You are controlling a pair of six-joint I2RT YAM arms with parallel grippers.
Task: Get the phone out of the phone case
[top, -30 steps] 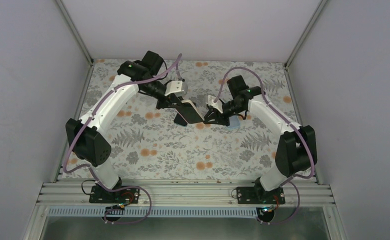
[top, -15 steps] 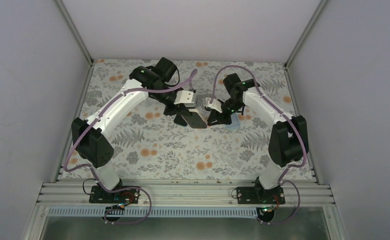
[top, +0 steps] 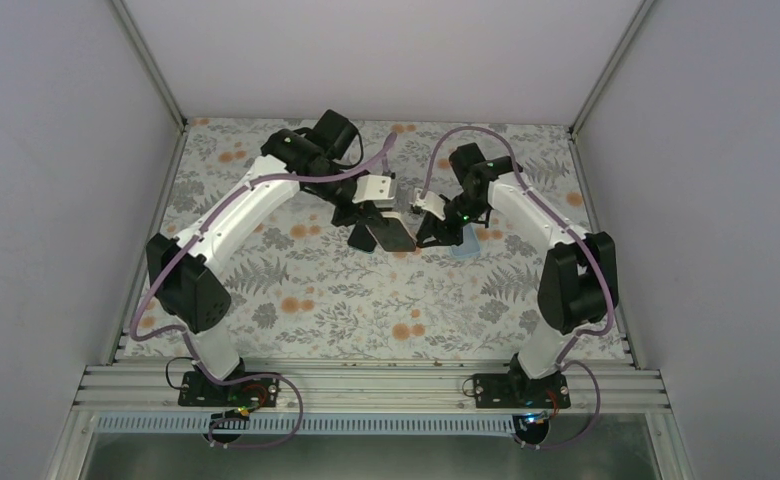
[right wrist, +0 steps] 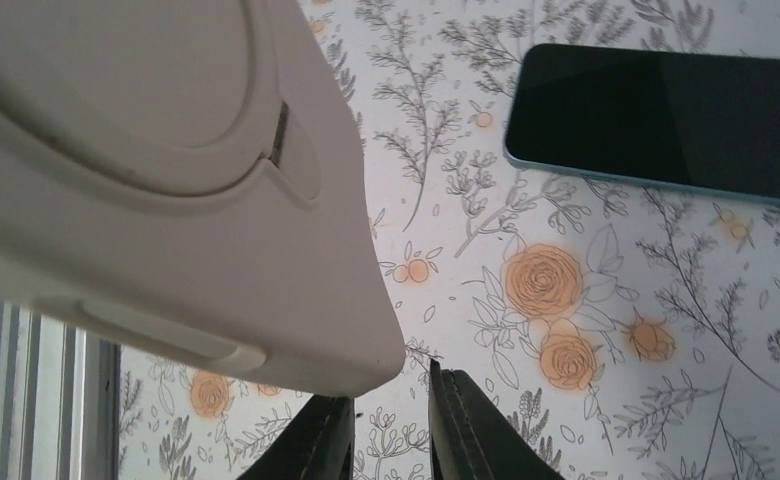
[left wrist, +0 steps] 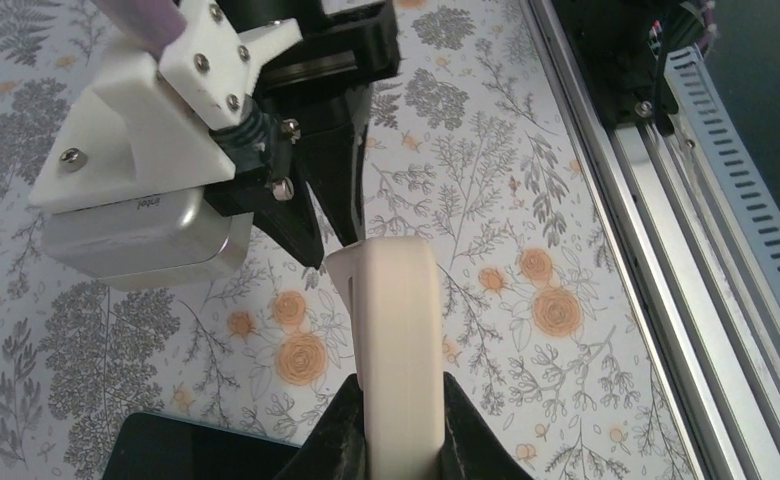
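Left end effector [left wrist: 401, 400]: clamped on the phone case [left wrist: 398, 320], with one finger pressed against each broad face near one end.
Phone case: a cream shell with rounded corners, held in the air above the surface [top: 316, 300]. In the left wrist view it stands edge-on and rises straight out of the grip. In the top view it reads as a dark tilted shape [top: 381, 232] between the two wrists. In the right wrist view it fills the upper left [right wrist: 166, 150], showing curved seams moulded into its face and a long side button.
Right end effector [right wrist: 391, 400]: the fingers are a little apart and the flowered surface shows through the narrow gap. Nothing sits between them. The tips are just beside a corner of the case; whether they touch it cannot be told.
Phone [right wrist: 666, 115]: out of the case, lying flat on the surface with its dark screen up and a pale teal edge showing. It is apart from the case. In the top view it is a dark rectangle partly hidden under the left end effector.
Dark flat object [left wrist: 201, 450]: cropped at the bottom left of the left wrist view. It may be the phone, but too little shows to be sure.
Arms: both reach inward, their wrists close together over the far half of the surface.
Rail [left wrist: 656, 250]: aluminium, running along the edge of the surface.
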